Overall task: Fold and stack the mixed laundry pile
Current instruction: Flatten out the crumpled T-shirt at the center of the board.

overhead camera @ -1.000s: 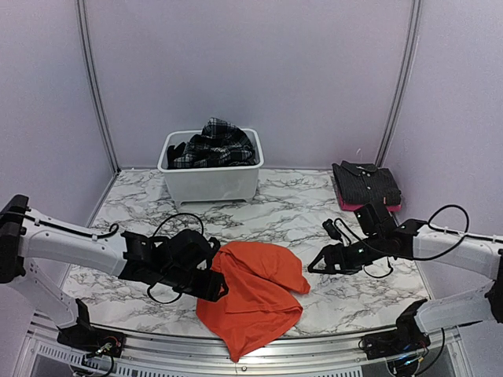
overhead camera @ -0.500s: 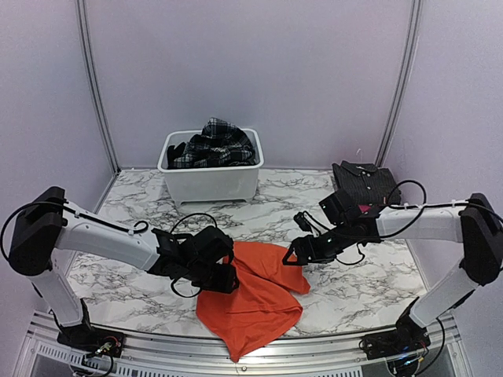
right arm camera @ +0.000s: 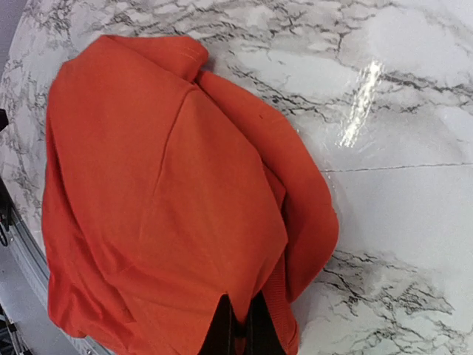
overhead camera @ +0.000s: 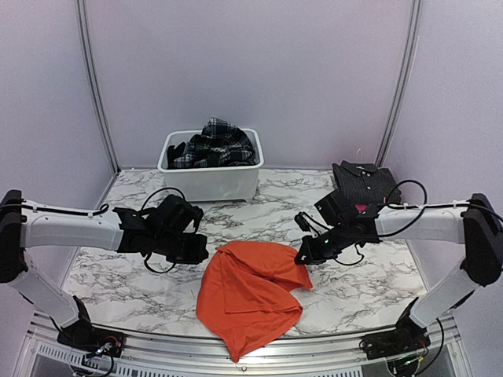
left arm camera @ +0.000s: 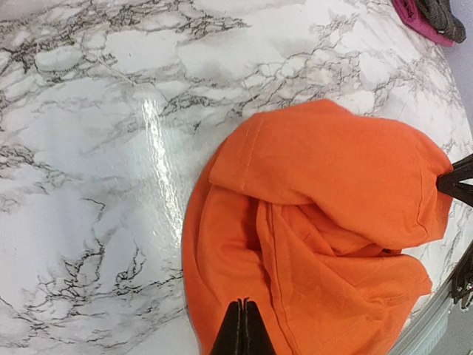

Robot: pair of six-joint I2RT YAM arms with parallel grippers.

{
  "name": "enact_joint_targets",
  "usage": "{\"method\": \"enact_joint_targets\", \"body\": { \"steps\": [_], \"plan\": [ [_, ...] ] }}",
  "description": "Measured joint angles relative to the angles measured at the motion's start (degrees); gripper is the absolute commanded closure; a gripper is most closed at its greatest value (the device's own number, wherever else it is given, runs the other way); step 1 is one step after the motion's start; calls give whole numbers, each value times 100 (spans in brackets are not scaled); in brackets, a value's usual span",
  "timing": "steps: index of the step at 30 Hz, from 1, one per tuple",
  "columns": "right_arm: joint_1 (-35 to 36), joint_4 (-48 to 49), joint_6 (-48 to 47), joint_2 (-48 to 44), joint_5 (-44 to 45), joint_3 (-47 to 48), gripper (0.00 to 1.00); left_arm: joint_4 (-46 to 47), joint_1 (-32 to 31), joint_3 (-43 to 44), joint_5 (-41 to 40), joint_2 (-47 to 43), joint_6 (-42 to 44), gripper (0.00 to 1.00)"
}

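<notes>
Withdrawn leftward since half a second earlier: left gripper [overhead camera: 202, 253], which had been over the cloth and now stood just beside its far left edge. Both pairs of fingers, spread a second earlier, had come together. Item one, orange T-shirt [overhead camera: 250, 294]: lay crumpled and half doubled on the marble table [overhead camera: 141, 290] between the two arms, long axis running from the far side toward the near edge. Item two, left gripper: fingers pressed fully together, shirt lying ahead and to its right; in its wrist view I saw no fold caught between the tips (they overlapped the orange, so I judged it empty rather than saw it so). Item three, right gripper [overhead camera: 302, 256]: fingers likewise pressed together, tip touching the shirt's far right corner, shirt lying to its left and toward the near edge; whether it had a pinch of fabric I could not tell. Nearer arm: the right, by my reckoning, so a spread would likely start from that corner. Remainder: plaid skirt [overhead camera: 214, 141] in the white tub [overhead camera: 211, 184] at the back, dark folded garment [overhead camera: 366, 182] far right, well apart from both grippers.
</notes>
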Motion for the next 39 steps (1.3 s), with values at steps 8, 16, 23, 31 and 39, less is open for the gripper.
{"method": "enact_joint_targets", "body": {
  "steps": [8,16,23,31,39],
  "plan": [
    [-63,-52,238,-1016,173,-70,100,26,-177,-4,501,-7,192,65],
    [-131,-129,483,-1237,214,-345,100,621,-485,-144,896,726,-197,58],
    [-267,-155,540,-1388,243,-374,100,911,-946,-144,1113,1106,-433,63],
    [-365,-219,592,-1519,256,-496,100,953,-1115,-46,1091,1259,-511,100],
    [-699,-538,621,-2253,404,-592,100,256,-695,157,588,612,-291,100]
  ]
}}
